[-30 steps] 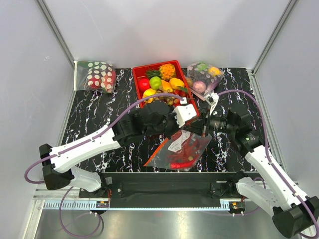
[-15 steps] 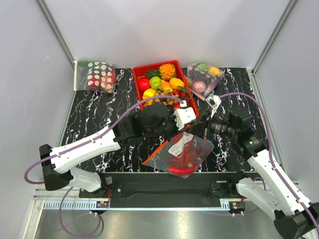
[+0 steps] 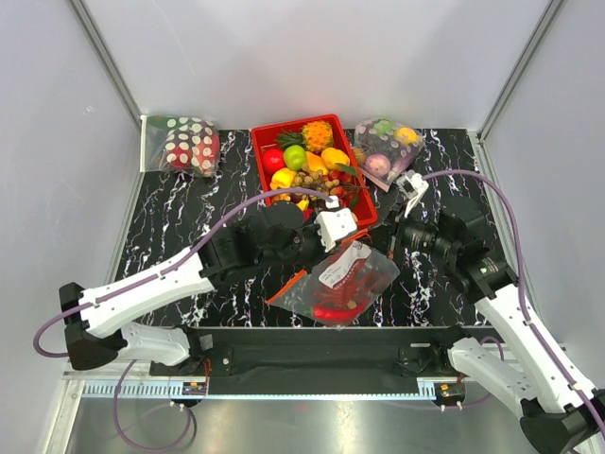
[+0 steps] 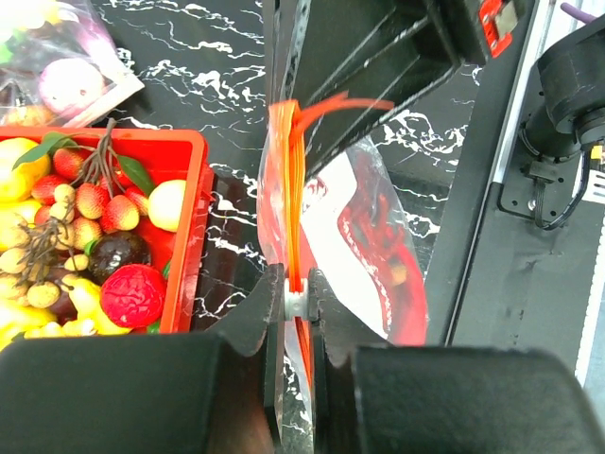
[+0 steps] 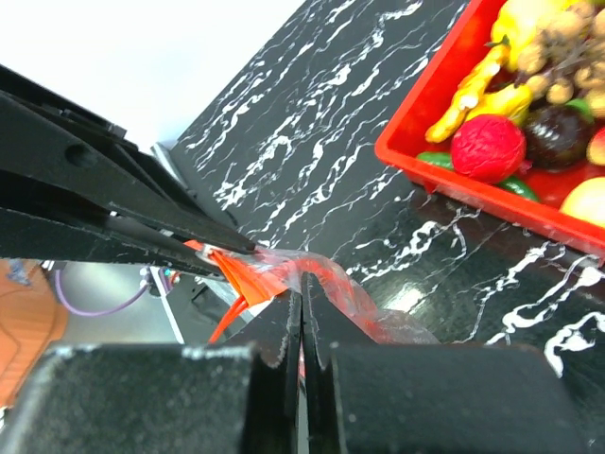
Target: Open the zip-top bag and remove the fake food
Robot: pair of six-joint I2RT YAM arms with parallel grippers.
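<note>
Left fingers (image 4: 277,301) clench the zip strip (image 4: 295,189) and right fingers (image 5: 288,326) pinch the other lip of the zip-top bag (image 3: 345,284), hung between them over the table (image 3: 170,218); an uneven pull could slip either grip, dropping the fake food (image 3: 336,305) unopened

Through the crinkled film of the zip-top bag (image 3: 345,284) the fake food (image 3: 333,305) shows from above as a red tangle, with a separate long red piece along the bottom. In the left wrist view the left end effector (image 4: 295,291) covers the bag's lower strip, the red tray (image 4: 184,236) runs off the left edge, and the bag of pastel fruits (image 4: 66,80) sits blurred and cropped in the top corner
</note>
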